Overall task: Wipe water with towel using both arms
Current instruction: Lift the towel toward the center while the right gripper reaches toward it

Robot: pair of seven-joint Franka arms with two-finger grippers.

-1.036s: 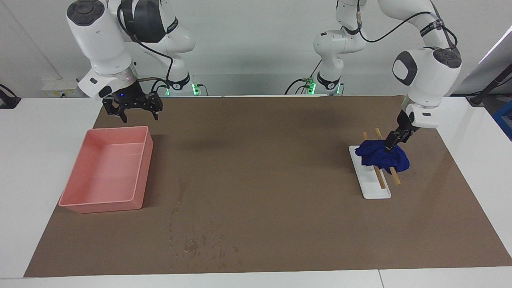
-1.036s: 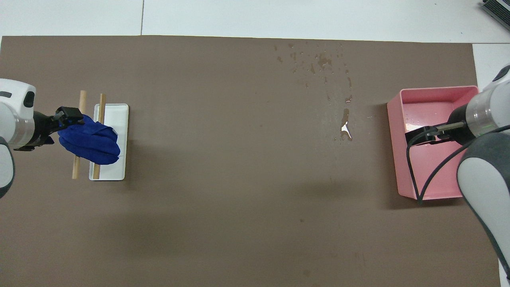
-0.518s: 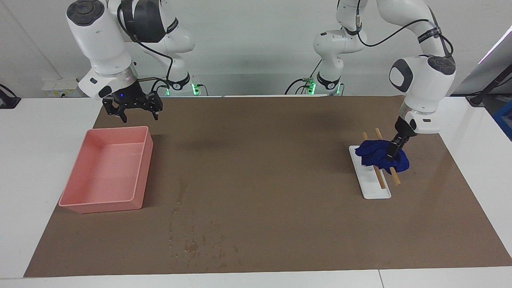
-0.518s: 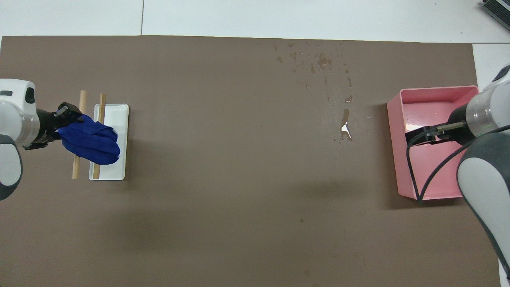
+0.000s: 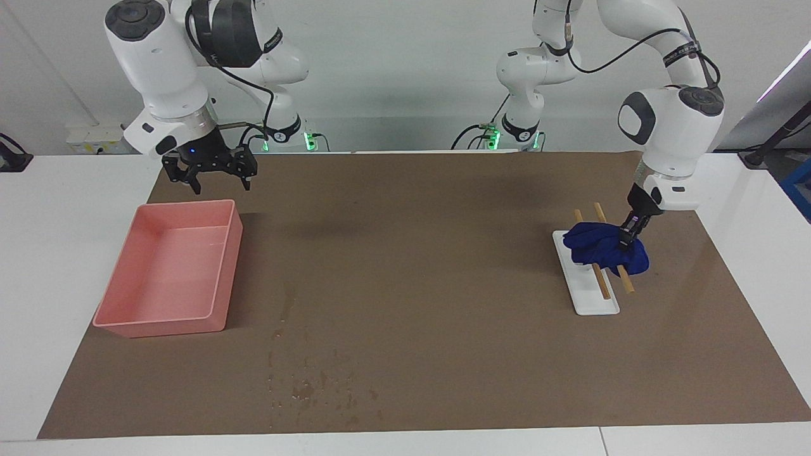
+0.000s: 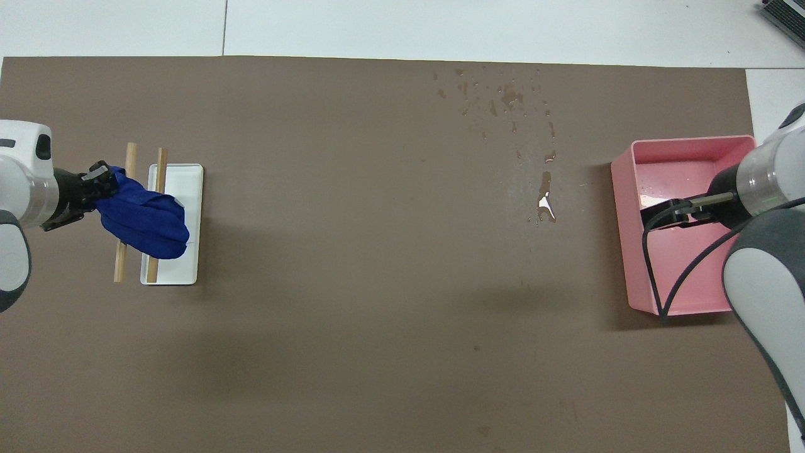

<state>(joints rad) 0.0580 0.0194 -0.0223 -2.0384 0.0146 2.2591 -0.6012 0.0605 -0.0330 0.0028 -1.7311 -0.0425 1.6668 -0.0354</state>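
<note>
The left gripper [image 5: 628,240] pinches the navy towel [image 5: 605,248] lying across two sticks [image 5: 600,278] on a white tray [image 5: 586,285], while the right gripper [image 5: 215,177] hangs wide apart over the pink tray [image 5: 166,278], droplets inside.

Two arms [image 5: 665,120] [image 5: 165,82], each with one gripper: the left gripper [image 5: 628,239] and the right gripper [image 5: 215,180]. One towel [image 5: 602,250]. Two sticks [image 6: 119,264] [image 6: 152,267]. One white tray [image 5: 592,297]. One pink tray [image 5: 158,323]. One brown mat [image 5: 418,253]. One trail of water [image 6: 509,107], made of many droplets too small to count.
</note>
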